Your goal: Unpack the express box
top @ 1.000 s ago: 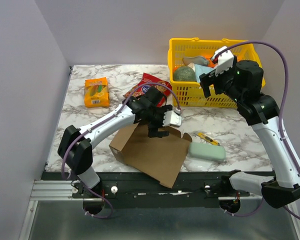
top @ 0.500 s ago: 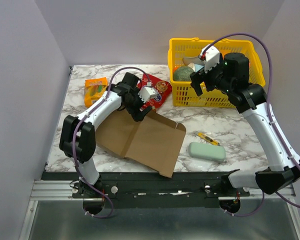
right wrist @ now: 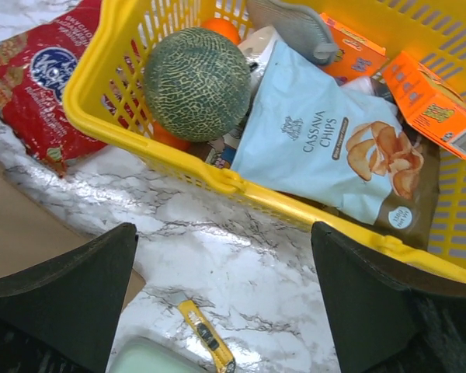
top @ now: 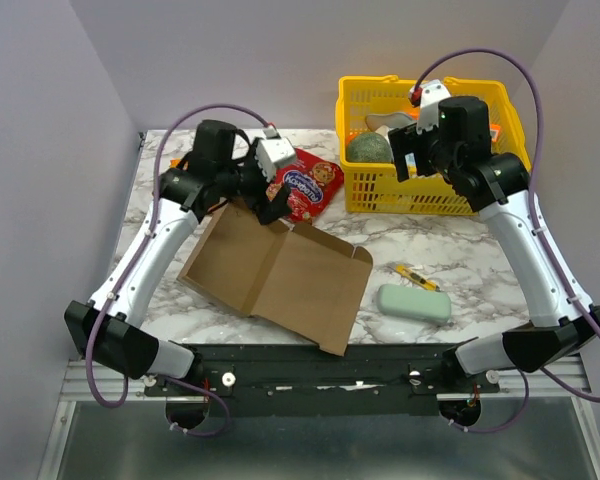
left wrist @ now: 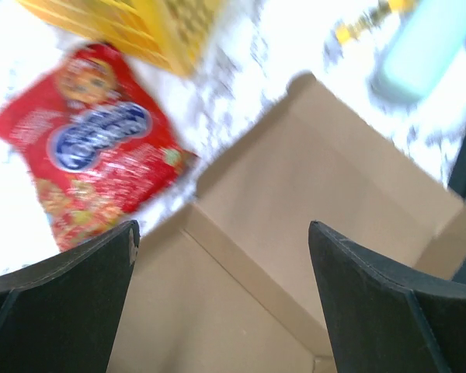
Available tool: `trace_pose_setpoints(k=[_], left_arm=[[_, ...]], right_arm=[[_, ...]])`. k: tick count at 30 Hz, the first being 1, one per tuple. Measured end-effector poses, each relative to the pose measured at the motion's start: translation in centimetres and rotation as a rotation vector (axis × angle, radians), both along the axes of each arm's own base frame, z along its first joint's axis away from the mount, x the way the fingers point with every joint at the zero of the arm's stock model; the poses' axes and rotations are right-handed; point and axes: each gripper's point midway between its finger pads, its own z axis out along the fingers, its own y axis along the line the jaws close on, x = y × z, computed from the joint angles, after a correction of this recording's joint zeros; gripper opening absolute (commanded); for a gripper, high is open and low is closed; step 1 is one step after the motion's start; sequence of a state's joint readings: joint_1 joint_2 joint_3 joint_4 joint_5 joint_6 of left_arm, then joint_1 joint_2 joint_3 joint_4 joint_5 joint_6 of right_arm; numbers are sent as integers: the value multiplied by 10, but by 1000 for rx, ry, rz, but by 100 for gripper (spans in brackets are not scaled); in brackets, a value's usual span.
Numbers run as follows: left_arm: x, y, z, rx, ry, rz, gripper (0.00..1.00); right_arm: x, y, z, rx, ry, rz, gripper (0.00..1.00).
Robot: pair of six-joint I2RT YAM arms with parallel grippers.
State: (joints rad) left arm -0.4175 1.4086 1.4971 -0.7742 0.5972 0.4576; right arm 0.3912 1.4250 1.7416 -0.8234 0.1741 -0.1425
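Lying opened flat near the front of the marble bench (top: 460, 250), the express box (top: 280, 275) runs its long axis left to right, dipping toward the near right. Only the overhead view shows its full outline. The blurred left wrist view catches its crease between the spread, empty fingers of the left pincer (left wrist: 223, 229). The right pincer (right wrist: 223, 233), likewise released, hovers by the yellow basket (right wrist: 217, 183), where its camera reveals a melon (right wrist: 196, 84) and a chips bag (right wrist: 318, 148). A red snack bag (top: 305, 185) lies just beside the box's far edge.

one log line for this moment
express box open flat | left gripper open, empty, above box | right gripper open, empty, by yellow basket | red snack bag beside box
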Motion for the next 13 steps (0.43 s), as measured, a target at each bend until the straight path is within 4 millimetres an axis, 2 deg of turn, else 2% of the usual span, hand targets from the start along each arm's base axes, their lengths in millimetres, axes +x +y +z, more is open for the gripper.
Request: trace_pose_setpoints(k=[2,6,13], left_arm=[[14,9,20,-62,-19,70,98],[49,42,55,-179,-37,250,98],[87,97,108,-322,-113,480,98]], right_arm=[[-1,-7,3,-16,-13,-27,100],[1,-18,18,-33,-72,-76,100],[10,-25,56,-19,-198,-127,100]])
